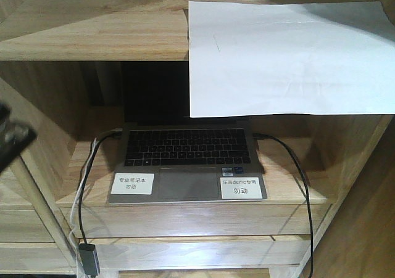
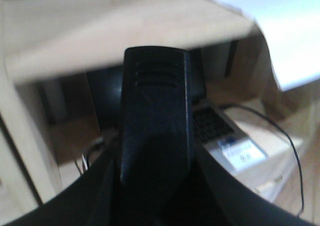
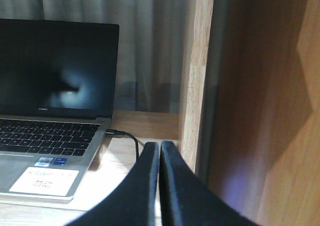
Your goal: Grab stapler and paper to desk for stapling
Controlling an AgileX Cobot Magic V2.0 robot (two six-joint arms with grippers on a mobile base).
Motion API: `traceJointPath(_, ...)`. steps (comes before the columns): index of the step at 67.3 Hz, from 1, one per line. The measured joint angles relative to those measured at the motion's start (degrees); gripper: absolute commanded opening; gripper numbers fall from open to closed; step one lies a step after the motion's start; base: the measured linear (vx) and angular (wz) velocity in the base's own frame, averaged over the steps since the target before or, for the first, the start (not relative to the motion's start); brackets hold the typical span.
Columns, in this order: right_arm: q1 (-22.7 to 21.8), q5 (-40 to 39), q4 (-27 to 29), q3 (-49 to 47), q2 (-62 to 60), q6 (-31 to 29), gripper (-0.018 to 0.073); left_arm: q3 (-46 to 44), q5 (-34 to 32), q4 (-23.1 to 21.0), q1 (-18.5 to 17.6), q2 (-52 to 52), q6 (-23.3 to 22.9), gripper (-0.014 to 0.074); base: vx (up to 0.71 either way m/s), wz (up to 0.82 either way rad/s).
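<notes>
Left tool (image 2: pixel 156 158) seems to pinch a black ridged block, probably the stapler (image 2: pixel 155 95); the view is blurred. Laptop (image 1: pixel 185 158) sits in the lower bay of the shelf unit (image 1: pixel 92 40). Paper (image 1: pixel 290 56) lies on the top shelf, front edge overhanging. Right tool (image 3: pixel 160 156) is pressed together, empty, low at the laptop's right. Step in hand: carrying the stapler. Next move calls for the right tool to rise, spread and nip the overhanging edge. Desk not in view.
</notes>
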Motion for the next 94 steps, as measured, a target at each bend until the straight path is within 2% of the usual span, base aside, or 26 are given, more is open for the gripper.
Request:
traceJointPath(12, 0.0, 0.0, 0.0, 0.0, 0.0, 0.0, -0.0009, 9.7, -1.3, -0.1, 0.0, -9.5, 0.1, -0.0008, 0.0, 0.0)
traceJointPath(34, 0.0, 0.0, 0.0, 0.0, 0.0, 0.0, -0.0009, 21.2, -1.3, -0.2, 0.0, -21.0, 0.1, -0.0008, 0.0, 0.0)
traceJointPath(59, 0.0, 0.0, 0.0, 0.0, 0.0, 0.0, -0.0009, 22.3, 4.1, -0.2, 0.0, -21.6, 0.1, -0.0008, 0.0, 0.0)
traceJointPath(94, 0.0, 0.0, 0.0, 0.0, 0.0, 0.0, -0.0009, 22.3, 4.4, -0.2, 0.0, -21.6, 0.1, -0.0006, 0.0, 0.0)
